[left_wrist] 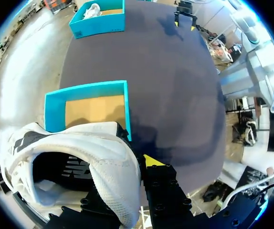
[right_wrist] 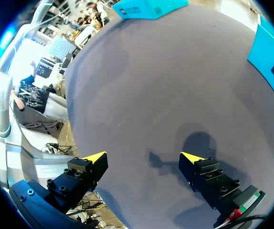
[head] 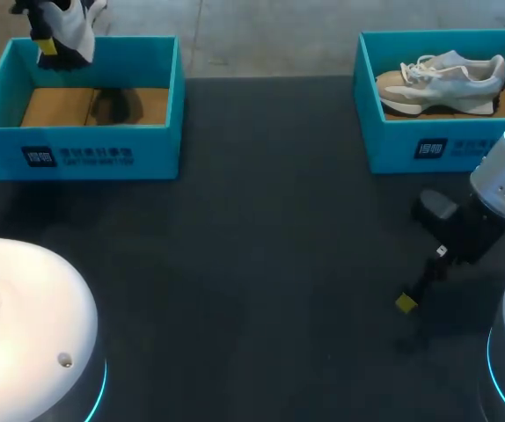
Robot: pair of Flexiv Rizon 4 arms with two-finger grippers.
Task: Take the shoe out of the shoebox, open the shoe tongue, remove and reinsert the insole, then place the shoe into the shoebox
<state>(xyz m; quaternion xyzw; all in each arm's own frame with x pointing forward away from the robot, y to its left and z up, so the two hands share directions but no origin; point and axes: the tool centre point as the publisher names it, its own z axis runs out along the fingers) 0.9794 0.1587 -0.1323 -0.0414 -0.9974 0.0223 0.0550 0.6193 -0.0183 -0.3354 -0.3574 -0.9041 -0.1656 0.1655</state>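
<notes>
Left tool (left_wrist: 138,168) is clamped on the collar of the white shoe (left_wrist: 99,152) and holds it in the air above the left shoebox (head: 85,154), over its far edge. Right tool (right_wrist: 142,160) has its fingers spread wide with nothing between them, low over the table (head: 252,264), well apart from the left shoebox. The second shoebox (head: 428,149), also well apart from the left shoebox, holds a second shoe (head: 446,79).

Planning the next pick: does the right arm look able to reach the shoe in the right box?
Likely yes: the right gripper has open, empty jaws; the shoe lies uncovered in the open-topped box, nothing between.
</notes>
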